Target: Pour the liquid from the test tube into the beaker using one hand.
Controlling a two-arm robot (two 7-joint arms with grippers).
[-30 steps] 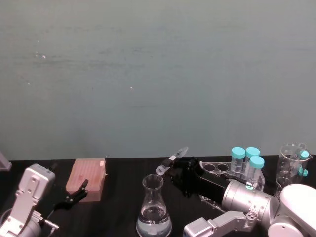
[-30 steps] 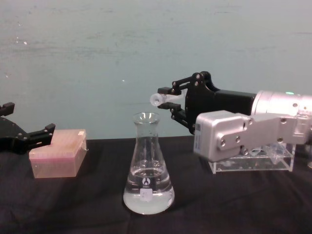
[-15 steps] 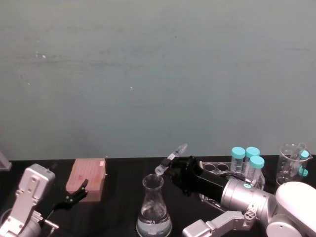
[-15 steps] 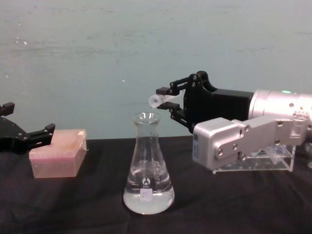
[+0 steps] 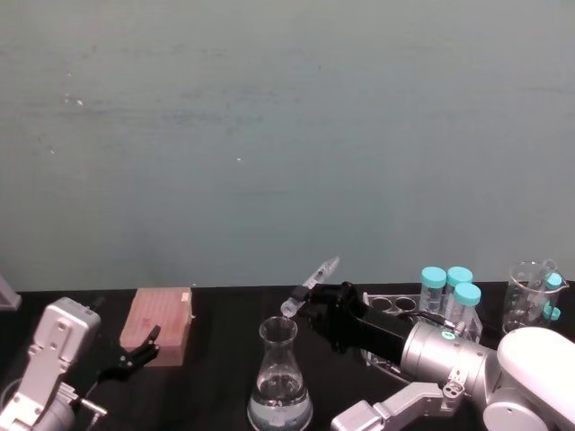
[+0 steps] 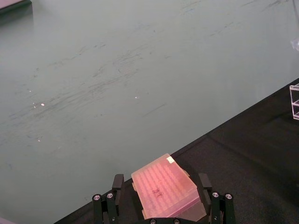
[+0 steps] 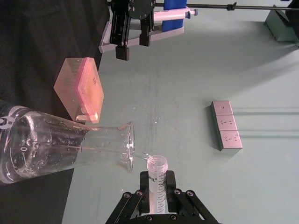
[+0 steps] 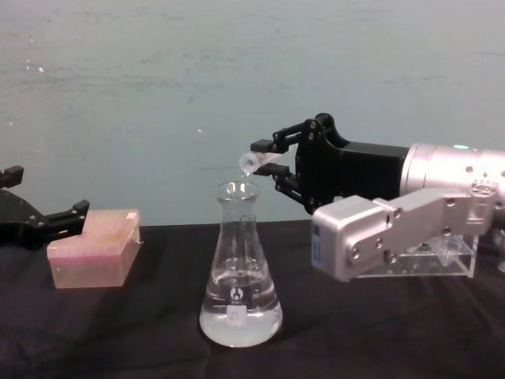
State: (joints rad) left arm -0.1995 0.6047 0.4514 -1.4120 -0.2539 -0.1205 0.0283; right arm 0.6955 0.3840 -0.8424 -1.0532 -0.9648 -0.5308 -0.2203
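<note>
— Where is the test tube (image 8: 254, 160) found, and what is contained?
— It is clamped in the right gripper (image 8: 266, 162), just above the beaker's (image 8: 238, 268) mouth. Clear liquid (image 8: 239, 324) is seen in the beaker's wide base; any left in the tube cannot be made out.
— How is its long axis laid?
— Tilted, with the open end dipped toward the rim. 1 second ago it was held nearly level.
— And the left gripper (image 5: 139, 352)?
— Spread open, parked beside the pink box (image 8: 93, 246), well apart from the beaker.
</note>
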